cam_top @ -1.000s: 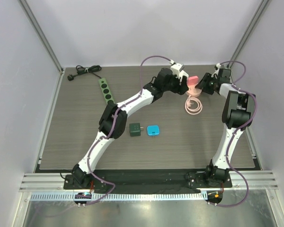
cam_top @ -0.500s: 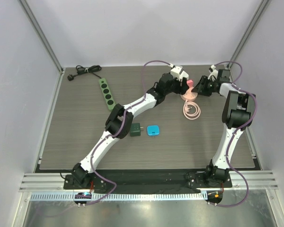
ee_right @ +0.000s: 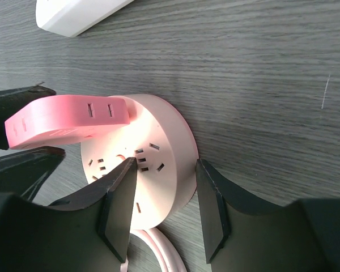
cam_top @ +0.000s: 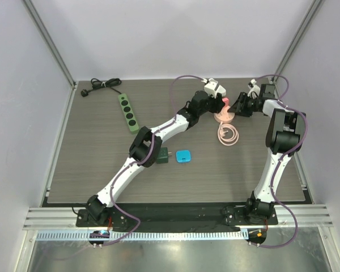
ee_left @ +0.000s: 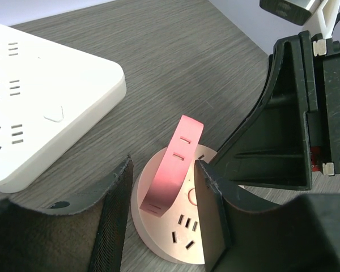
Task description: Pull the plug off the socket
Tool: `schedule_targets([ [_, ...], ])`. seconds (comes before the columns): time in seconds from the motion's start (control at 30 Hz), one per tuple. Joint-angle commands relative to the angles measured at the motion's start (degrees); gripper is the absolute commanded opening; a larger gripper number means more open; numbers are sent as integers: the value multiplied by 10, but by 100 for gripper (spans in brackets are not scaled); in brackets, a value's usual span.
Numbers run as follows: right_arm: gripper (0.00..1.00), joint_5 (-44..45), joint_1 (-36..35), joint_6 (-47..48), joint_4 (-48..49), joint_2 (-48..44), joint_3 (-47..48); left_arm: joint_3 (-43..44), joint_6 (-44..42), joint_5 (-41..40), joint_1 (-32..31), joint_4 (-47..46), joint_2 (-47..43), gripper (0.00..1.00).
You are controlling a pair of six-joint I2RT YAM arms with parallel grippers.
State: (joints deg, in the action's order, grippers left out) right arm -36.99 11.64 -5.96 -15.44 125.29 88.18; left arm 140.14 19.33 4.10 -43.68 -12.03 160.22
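Top external view places the pink plug (cam_top: pixel 226 102) right of centre toward the back of the table (cam_top: pixel 90 164), standing on the round pale-pink socket (cam_top: pixel 223 117), whose cord (cam_top: pixel 228 135) lies coiled just in front of it. Both arms meet there from either side, but from overhead their fingers are too small to read. The left wrist view fills that in. The left gripper (ee_left: pixel 163 164) has its fingers (ee_left: pixel 116 221) apart and straddling the plug, which leans at a tilt on the socket's face, and a strip of that face shows between one finger and the plug. This view also shows a white power strip (ee_left: pixel 39 96) lying flat just beyond the socket, which the left arm hides from above. The right wrist view comes in low from the opposite side. The right gripper (ee_right: pixel 165 163) has its fingers spread about the socket's near rim, and whether the pads actually press on it cannot be told. Only the overhead camera takes in the green power strip (cam_top: pixel 127 111), the dark cube (cam_top: pixel 161 156) and the blue block (cam_top: pixel 183 156), all well apart from the socket.
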Motion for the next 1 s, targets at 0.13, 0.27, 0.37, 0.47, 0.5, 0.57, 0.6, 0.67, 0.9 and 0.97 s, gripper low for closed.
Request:
schedule_targets([
  [0.13, 50, 18, -3, 11, -45, 28, 5, 24, -6, -3, -8, -4, 1, 43],
  [0.27, 50, 26, -3, 8, -44, 28, 6, 23, 1, 2, -8, 2, -3, 31],
  [0.37, 50, 39, -3, 6, -45, 28, 6, 24, 22, 8, -8, -2, -5, 18],
  [0.47, 50, 53, -3, 6, -46, 28, 6, 23, 47, 15, -8, -10, -7, 4],
  [0.5, 50, 58, -3, 6, -46, 30, 6, 24, 53, 13, -8, -12, -9, 0],
  [0.57, 50, 69, -3, 8, -49, 34, 8, 24, 76, 12, -8, -17, -11, 0],
  [0.6, 50, 73, -3, 8, -52, 36, 9, 24, 83, 9, -8, -18, -15, 0],
  [0.67, 49, 76, -4, 9, -57, 36, 12, 24, 103, 8, -8, -25, -18, 0],
  [0.9, 56, 68, -5, -3, -50, 15, 11, 11, 106, 10, -17, -35, -31, 0],
  [0.97, 57, 76, -6, -10, -39, 0, 9, -7, 89, -1, -20, -34, -46, 0],
])
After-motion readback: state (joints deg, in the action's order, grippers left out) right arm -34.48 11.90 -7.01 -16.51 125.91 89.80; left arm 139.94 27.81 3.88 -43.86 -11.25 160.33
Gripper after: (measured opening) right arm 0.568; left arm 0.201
